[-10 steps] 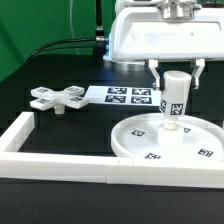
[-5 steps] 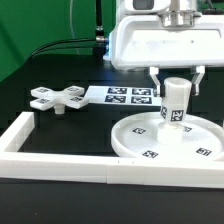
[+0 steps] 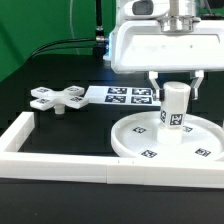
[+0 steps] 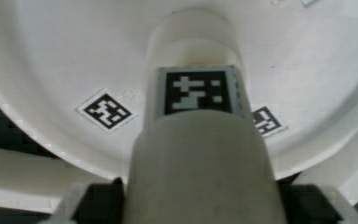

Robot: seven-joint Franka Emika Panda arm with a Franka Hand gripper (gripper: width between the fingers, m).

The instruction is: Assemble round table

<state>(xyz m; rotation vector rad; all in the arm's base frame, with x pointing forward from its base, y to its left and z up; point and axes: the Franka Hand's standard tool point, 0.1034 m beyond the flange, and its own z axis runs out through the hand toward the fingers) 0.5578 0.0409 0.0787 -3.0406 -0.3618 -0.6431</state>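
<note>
Along the desk's (image 3: 75,132) near edge runs the white frame (image 3: 60,162). A second bar turns back along the edge on the exterior view's left, so the frame walls in the working area on two sides. Just behind the near bar, toward the near corner on the exterior view's right, the disc (image 3: 135,140) lies flat, rim up, with tags showing on its floor.

Over its middle stands the leg (image 3: 177,105), upright or nearly so, its tagged face toward the camera. Its lower end is at the disc's centre, but whether it touches there cannot be told. The fingers (image 3: 199,84) come down on either side of the leg's upper part and pinch it. In the wrist view, dark pads (image 4: 91,203) press against both its sides.

The bulky white housing (image 3: 160,40) above them blocks the desk's far edge behind it. Farther back the marker board (image 3: 125,96) lies flat, partly hidden by the fingers and leg. Just beside it, on the exterior view's left, lies the cross (image 3: 58,97), well apart from the disc with bare black desk between. Black cables (image 3: 60,45) trail beyond the far edge.
</note>
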